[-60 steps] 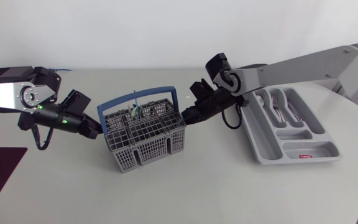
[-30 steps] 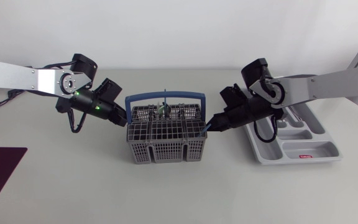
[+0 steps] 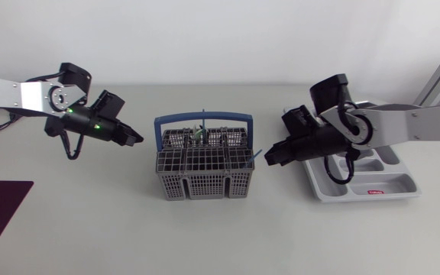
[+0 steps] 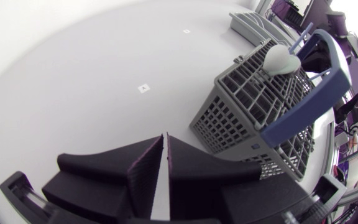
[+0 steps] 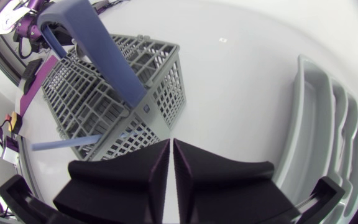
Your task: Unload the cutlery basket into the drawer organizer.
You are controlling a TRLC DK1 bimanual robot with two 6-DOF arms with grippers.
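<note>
Moved since the earlier frames: our left gripper (image 3: 134, 140) and our right gripper (image 3: 269, 156) have both drawn back from the cutlery basket (image 3: 205, 174), which they were pressing from either side half a second ago. The left now stands clear of the basket's left end, the right just off its right end. The basket itself, skewed and further left a second ago, has since kept its place, square-on at the middle of the table (image 3: 90, 221). Basket: grey lattice walls, several compartments, upright, with a blue handle (image 3: 202, 118) arched over its length. One pale rounded piece (image 4: 280, 60) stands up among the compartments, and a thin light-blue strip (image 5: 67, 144) pokes up out of the top at the end facing the right gripper. Both claws: fingers together with only a slit between them, nothing held. Drawer organizer (image 3: 373, 186): grey tray with long slots, lying to the right of the basket and apart from it. Our right arm crosses over its far end and hides most of its contents. The handle overhangs the basket's middle row.
</note>
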